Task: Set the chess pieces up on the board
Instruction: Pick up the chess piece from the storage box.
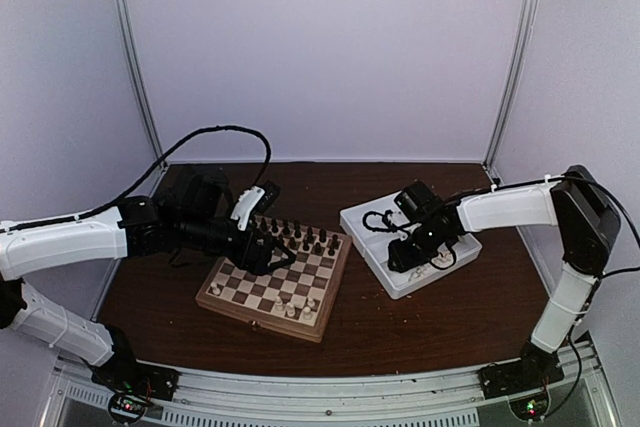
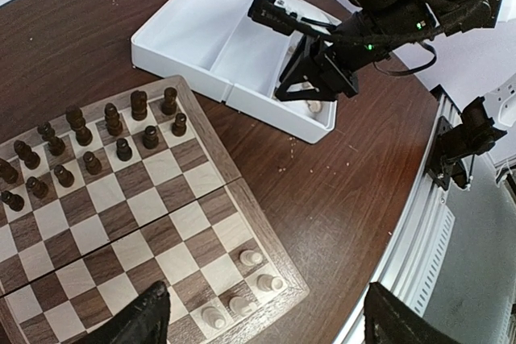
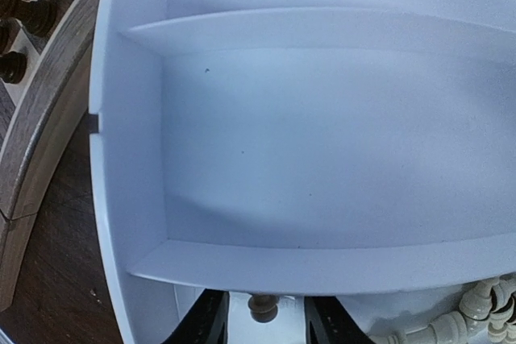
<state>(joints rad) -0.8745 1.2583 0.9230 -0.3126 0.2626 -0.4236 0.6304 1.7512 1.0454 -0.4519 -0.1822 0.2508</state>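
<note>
Your left jaws: wide apart, empty, above the board (image 2: 161,223).
Your right jaws: narrowly parted around one dark brown chess piece (image 3: 262,305), white tray's (image 3: 129,199) near end.

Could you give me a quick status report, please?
Left gripper open above board. Right gripper open around dark brown piece in tray. Nothing blocking.

board: sq wooden checkered chessboard (image 2: 161,168), thick frame, flat on brown bench (image 2: 339,191) | pcs: tiny cream chess pieces (image 2: 251,257), few upright by board corner, others in white plastic tray (image 2: 185,38)
</note>
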